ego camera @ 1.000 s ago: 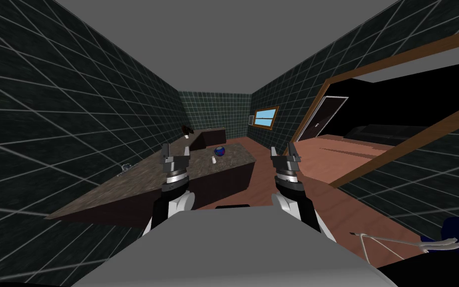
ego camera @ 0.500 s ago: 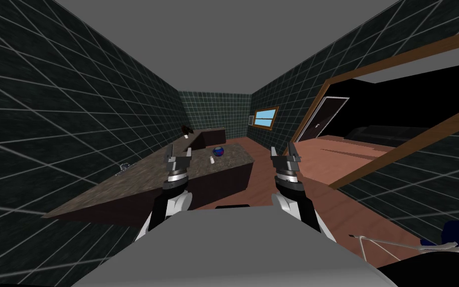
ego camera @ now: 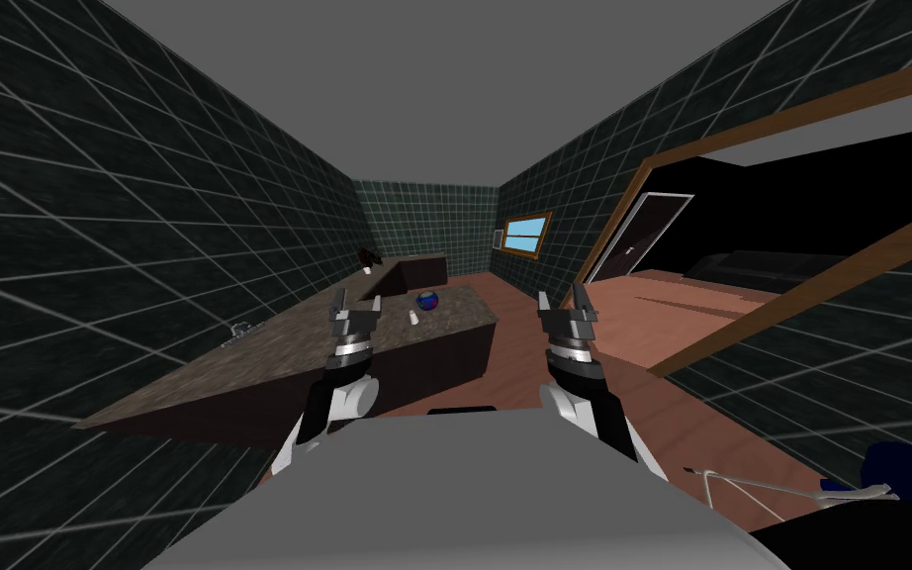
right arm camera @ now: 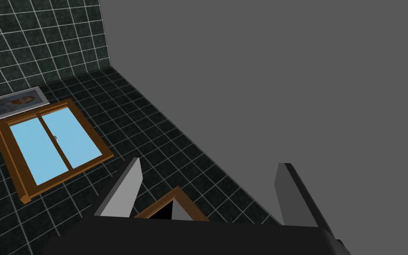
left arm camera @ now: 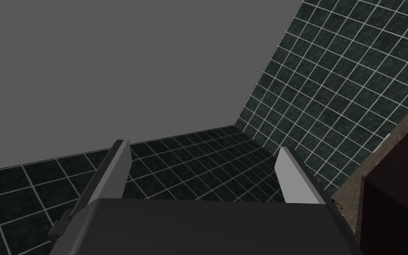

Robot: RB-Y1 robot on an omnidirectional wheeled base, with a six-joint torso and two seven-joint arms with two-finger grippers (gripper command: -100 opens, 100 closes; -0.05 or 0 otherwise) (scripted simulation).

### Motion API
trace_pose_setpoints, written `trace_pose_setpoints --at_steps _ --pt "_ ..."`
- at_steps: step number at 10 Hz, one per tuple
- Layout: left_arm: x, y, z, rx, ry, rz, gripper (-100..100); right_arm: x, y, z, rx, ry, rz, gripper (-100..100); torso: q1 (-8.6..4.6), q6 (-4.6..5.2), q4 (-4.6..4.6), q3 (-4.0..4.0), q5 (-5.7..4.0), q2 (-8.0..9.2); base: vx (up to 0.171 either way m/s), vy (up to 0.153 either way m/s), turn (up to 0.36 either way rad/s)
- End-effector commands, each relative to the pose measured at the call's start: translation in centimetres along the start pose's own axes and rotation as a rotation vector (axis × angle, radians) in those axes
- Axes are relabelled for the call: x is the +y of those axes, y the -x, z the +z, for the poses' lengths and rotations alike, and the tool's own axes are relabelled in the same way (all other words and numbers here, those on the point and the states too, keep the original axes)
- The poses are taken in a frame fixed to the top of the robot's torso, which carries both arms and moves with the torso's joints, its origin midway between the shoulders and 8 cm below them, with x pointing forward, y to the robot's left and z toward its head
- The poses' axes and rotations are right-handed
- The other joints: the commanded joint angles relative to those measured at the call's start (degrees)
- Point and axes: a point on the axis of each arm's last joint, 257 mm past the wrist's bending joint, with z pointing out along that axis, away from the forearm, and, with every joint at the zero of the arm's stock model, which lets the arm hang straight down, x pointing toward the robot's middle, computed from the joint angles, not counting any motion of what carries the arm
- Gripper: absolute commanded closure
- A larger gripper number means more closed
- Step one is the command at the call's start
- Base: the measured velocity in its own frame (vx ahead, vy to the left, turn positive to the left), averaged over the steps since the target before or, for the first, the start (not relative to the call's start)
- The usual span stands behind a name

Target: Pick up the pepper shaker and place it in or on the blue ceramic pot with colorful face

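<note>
With nothing of the task judged done, the small white pepper shaker (ego camera: 412, 318) is seen ungrasped on the far mottled brown table (ego camera: 276, 346), near-left of the round blue pot (ego camera: 428, 300), while the left fingers (left arm camera: 292, 177) and right fingers (right arm camera: 121, 192) are held wide, empty.

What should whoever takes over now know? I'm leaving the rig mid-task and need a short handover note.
Left gripper: open, empty, raised by the counter.
Right gripper: open, empty, raised over the floor.
Pepper shaker: small, white, on the counter's far end, near the blue pot, not touching it.
Done: nothing grasped yet.
Left: move closer, grasp the shaker, set it in the pot.
</note>
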Motion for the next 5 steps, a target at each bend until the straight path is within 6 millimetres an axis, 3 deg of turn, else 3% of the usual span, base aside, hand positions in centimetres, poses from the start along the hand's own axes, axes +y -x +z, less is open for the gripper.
trace_pose_setpoints --at_steps 1,5 --pt "1.3 1.7 -0.1 -0.027 0.021 -0.046 -100 0.0 0.0 0.0 0.000 0.000 0.000 0 0.00 0.00 0.00 0.00 0.00 0.00 -0.012 -0.139 0.015" --pt "4.3 6.2 -0.4 -0.123 0.070 -0.171 -100 0.0 0.0 0.0 0.000 0.000 0.000 0 -0.01 0.00 -0.03 -0.07 0.00 -0.12 0.012 -0.143 0.017"
